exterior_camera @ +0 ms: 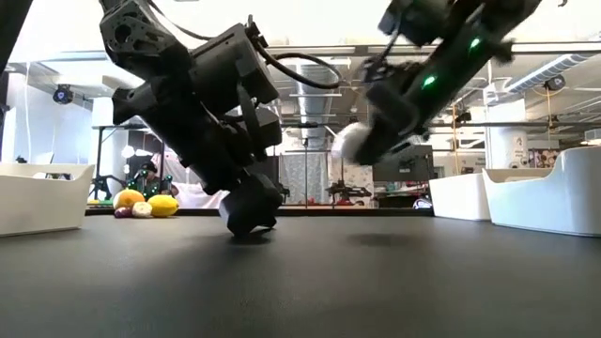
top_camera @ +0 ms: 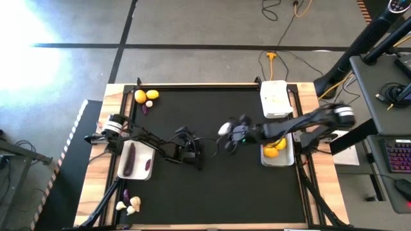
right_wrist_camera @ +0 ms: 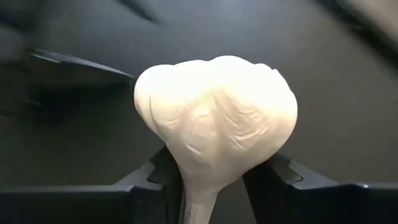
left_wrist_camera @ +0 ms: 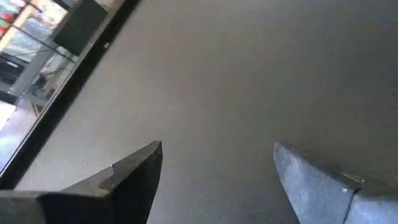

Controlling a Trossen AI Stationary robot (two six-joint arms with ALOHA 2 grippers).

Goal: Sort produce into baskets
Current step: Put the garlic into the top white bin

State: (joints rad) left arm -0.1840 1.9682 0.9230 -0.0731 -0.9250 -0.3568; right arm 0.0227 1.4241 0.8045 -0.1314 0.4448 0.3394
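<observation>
My right gripper [top_camera: 225,130] is shut on a whitish garlic bulb [right_wrist_camera: 217,118], held above the black mat near the table's middle; the bulb also shows in the low view [exterior_camera: 354,144]. My left gripper [top_camera: 194,156] is open and empty, low over the mat, left of the bulb. A white tray [top_camera: 135,160] at the left holds dark purple pieces. A tray [top_camera: 278,154] at the right holds lemons. A third tray [top_camera: 276,98] stands at the far right. Lemons and a garlic bulb [top_camera: 146,96] lie at the far left corner, garlic bulbs [top_camera: 130,205] at the near left. My right gripper pinches the garlic bulb's narrow stem end [right_wrist_camera: 208,180] between its two fingers. The bulb's wide end points away from the wrist. The bulb is lifted clear of the mat.
The black mat [top_camera: 212,186] has open room in the middle and near side. Cables run along the table's edges. A desk with equipment stands beyond the table's right edge.
</observation>
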